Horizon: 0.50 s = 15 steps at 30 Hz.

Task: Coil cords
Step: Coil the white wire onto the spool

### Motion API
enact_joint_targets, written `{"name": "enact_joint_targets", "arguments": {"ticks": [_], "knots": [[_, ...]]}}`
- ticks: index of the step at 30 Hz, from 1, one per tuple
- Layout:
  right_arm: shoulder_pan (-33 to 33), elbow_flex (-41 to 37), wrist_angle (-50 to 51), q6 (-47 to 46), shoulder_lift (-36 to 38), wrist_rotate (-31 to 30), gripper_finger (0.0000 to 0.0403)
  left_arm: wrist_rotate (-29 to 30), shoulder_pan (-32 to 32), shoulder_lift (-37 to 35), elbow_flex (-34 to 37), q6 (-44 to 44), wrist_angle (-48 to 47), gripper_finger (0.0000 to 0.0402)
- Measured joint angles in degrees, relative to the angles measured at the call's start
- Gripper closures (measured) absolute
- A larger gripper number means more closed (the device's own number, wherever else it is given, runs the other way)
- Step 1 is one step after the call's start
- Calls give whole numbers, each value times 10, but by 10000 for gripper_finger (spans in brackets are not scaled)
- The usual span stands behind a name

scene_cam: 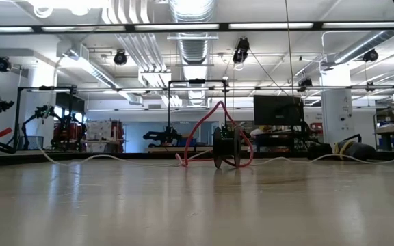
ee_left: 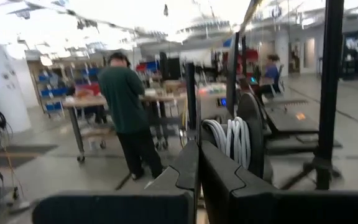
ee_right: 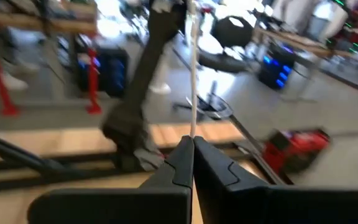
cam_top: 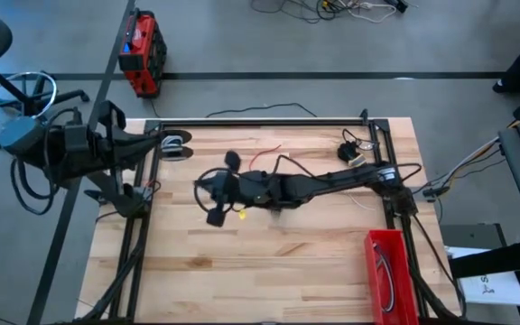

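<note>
— So, what do we have underfoot, so to speak?

— We see a pale butcher-block wooden table point(cam_top: 269, 262) with a black metal frame point(cam_top: 260, 122) round it, standing on a grey floor crossed by dark tape lines. At its right front corner sits a red plastic bin point(cam_top: 388, 271) with a cord coiled inside. Beyond the table's far left corner a red and black box point(cam_top: 140, 54) stands on the floor.

— And the cords?

— A thin red cord point(scene_cam: 211, 130) arches up off the table in the low view, beside a dark spool. A thin white cord point(ee_right: 192, 68) runs straight up out of the right gripper point(ee_right: 192, 146), whose fingers are pressed together on it. That arm stretches across the table's middle. A small coil of black cord point(cam_top: 355, 149) lies near the far right corner.

— What about the left gripper point(ee_left: 199, 155)?

— We find it parked off the table's left edge, fingers closed on the rim of a black spool, with a white cord point(ee_left: 229, 137) wound on it.

— The room?

— We look into an open workshop: ceiling ducts, strip lights, workbenches, a person in a green top point(ee_left: 126, 106) standing at a bench.
</note>
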<state>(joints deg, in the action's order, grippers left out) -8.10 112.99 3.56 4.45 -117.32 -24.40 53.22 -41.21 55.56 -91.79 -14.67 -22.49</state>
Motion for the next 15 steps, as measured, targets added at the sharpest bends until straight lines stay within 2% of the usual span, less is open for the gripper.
{"name": "enact_joint_targets", "arguments": {"ticks": [6, 11, 15], "knots": [[0, 0, 171, -25, 78, -55, 403, -3, 0, -10, 0, 89, -162, 401], [0, 0, 325, -88, 139, -58, 403, -3, 0, -8, 1, 157, -275, 401], [0, 0, 379, -137, 175, -58, 403, -9, 0, -1, 5, 191, -335, 401]]}}
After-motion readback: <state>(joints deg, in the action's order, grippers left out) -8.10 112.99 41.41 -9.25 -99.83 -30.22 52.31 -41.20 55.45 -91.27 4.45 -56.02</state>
